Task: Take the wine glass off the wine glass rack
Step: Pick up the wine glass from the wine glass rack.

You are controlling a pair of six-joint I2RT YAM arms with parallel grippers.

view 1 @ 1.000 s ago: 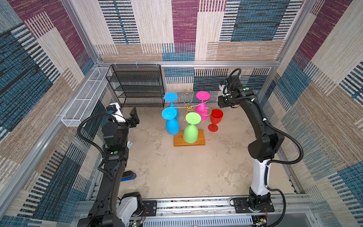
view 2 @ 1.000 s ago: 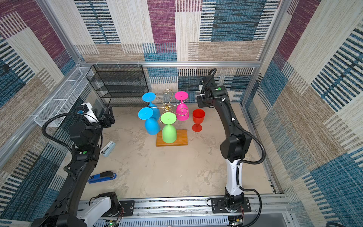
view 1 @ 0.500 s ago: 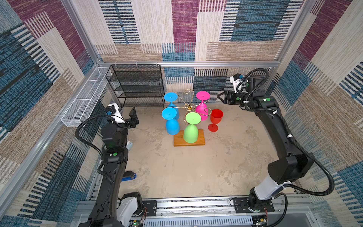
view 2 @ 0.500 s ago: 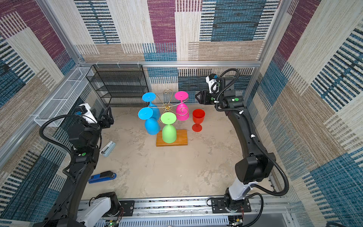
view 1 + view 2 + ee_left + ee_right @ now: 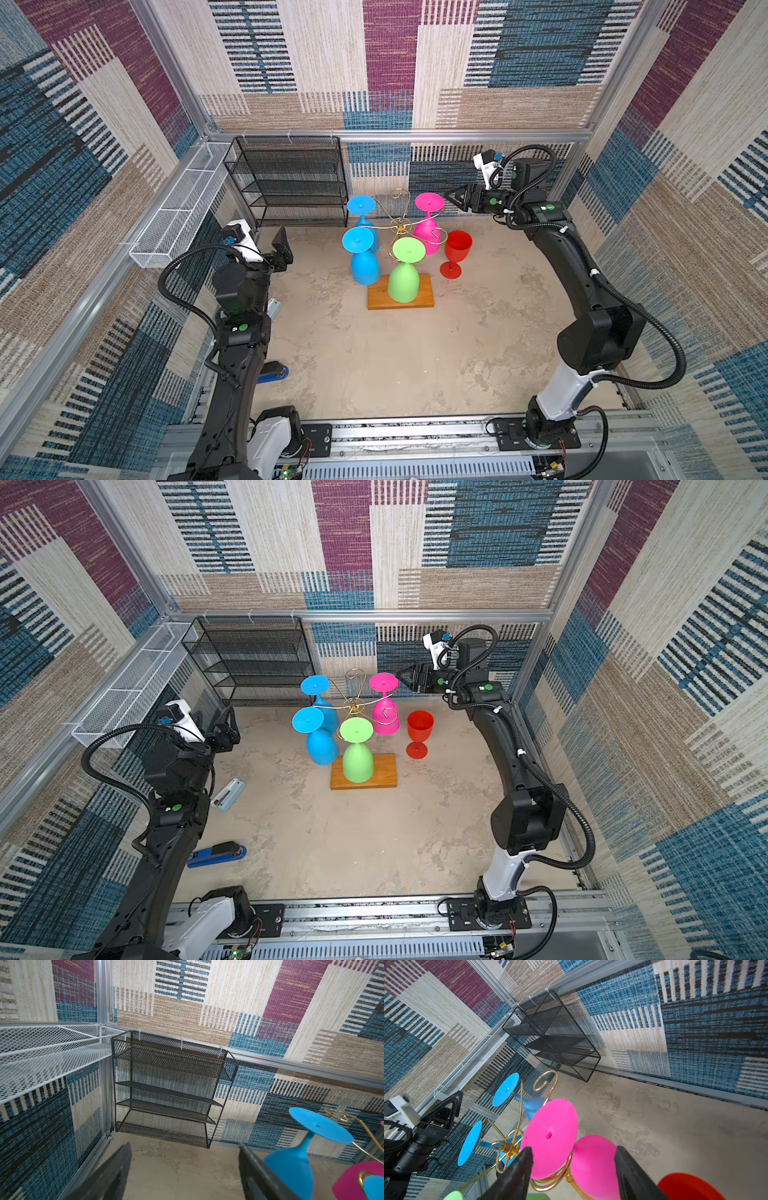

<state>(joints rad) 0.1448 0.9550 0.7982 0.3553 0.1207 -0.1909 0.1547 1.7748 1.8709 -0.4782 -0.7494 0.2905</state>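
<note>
The wine glass rack [image 5: 400, 226], gold wire on a wooden base [image 5: 424, 301], stands mid-table in both top views. Hanging upside down on it are a pink wine glass [image 5: 426, 239], a green one [image 5: 403, 282] and two blue ones [image 5: 365, 266]. A red glass [image 5: 457, 247] stands upright on the table right of the rack. My right gripper [image 5: 448, 196] is open, level with the pink glass's foot and just to its right. In the right wrist view that gripper [image 5: 573, 1148] has the pink glass [image 5: 550, 1136] right ahead between its fingers, not gripped. My left gripper [image 5: 280, 249] [image 5: 185, 1145] is open and empty, far left of the rack.
A black mesh shelf [image 5: 291, 183] hangs on the back wall to the left of the rack [image 5: 353, 705]. Along the left wall runs a white wire basket [image 5: 178, 212]. A blue stapler [image 5: 216, 854] and a small pale-blue object [image 5: 228, 795] lie on the table by the left arm.
The right arm's elbow has swung out to the right and its wrist has turned. Its gripper has edged up toward the pink glass's foot. The left arm has hardly moved.
</note>
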